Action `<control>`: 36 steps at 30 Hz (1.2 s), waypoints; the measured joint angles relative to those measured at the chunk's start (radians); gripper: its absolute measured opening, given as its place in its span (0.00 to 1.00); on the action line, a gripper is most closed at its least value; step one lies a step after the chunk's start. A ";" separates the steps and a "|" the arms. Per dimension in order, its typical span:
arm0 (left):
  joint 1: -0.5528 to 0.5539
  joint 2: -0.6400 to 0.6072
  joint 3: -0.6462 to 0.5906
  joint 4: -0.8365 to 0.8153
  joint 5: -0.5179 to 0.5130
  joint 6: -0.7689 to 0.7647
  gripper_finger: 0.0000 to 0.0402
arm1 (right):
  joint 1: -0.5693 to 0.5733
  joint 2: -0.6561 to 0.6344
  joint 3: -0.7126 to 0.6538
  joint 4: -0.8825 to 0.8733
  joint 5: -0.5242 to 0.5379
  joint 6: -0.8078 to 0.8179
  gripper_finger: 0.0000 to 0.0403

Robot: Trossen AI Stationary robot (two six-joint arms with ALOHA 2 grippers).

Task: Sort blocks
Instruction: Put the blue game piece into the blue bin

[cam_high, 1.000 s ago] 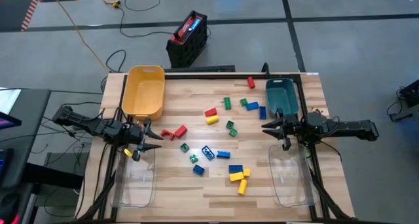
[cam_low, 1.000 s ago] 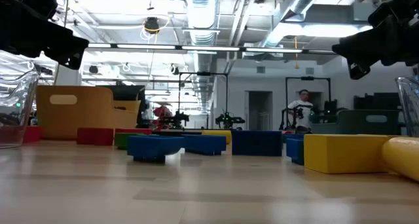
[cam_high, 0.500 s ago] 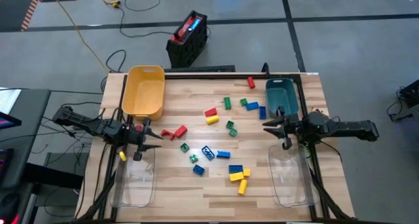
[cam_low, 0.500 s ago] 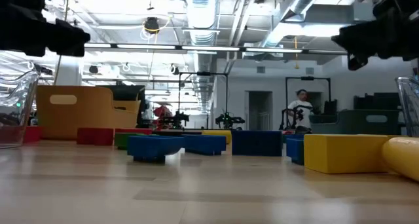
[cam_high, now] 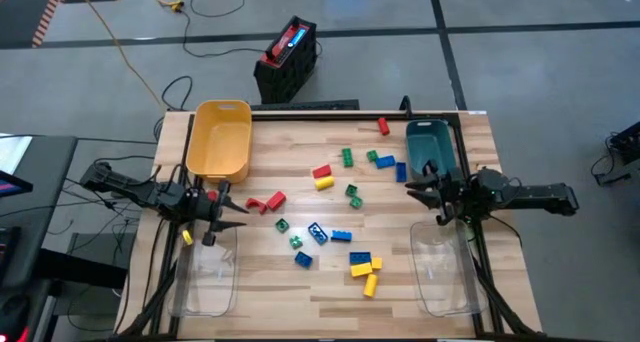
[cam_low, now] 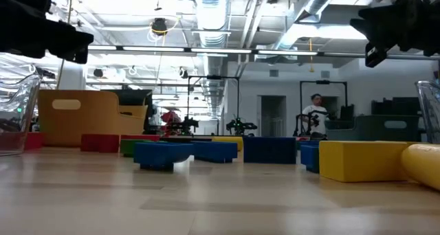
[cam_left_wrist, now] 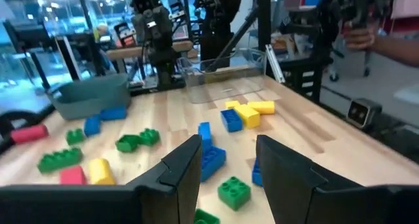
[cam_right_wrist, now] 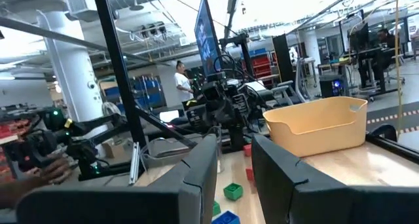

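Several small studded blocks in red, yellow, green and blue lie scattered on the wooden table [cam_high: 300, 292], among them a red one [cam_high: 321, 171], a blue one [cam_high: 317, 233] and a yellow one [cam_high: 371, 284]. A yellow part on my left arm shows over the far left corner of the left clear bin [cam_high: 205, 277]. My left gripper [cam_high: 243, 213] hovers open and empty left of the blocks, which show ahead of it in its wrist view [cam_left_wrist: 226, 152]. My right gripper [cam_high: 410, 190] hovers open and empty beside the teal bin [cam_high: 430, 147], and also shows in its wrist view [cam_right_wrist: 232, 142].
A yellow bin [cam_high: 220, 140] stands at the far left and the teal bin at the far right. A second clear bin [cam_high: 443, 272] stands at the near right. A black and red case [cam_high: 287, 57] lies on the floor beyond the table. People stand in the room behind.
The yellow part on my left arm has shifted a little as the gripper tilted. My right gripper has risen a little.
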 joint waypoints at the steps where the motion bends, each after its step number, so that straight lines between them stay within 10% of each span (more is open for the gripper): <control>1: 0.000 0.000 0.000 0.000 0.001 -0.018 0.35 | -0.002 0.000 0.000 -0.001 0.014 -0.003 0.28; 8: 0.000 0.000 0.001 -0.003 0.006 -0.214 0.35 | -0.008 0.002 0.000 -0.001 0.074 0.003 0.28; 19: 0.000 0.000 0.002 0.013 -0.044 -0.127 0.35 | -0.021 0.055 0.000 0.011 0.099 0.106 0.28; 36: 0.000 0.002 0.012 0.001 -0.322 -0.147 0.35 | -0.018 0.743 0.400 -0.008 0.125 -0.100 0.28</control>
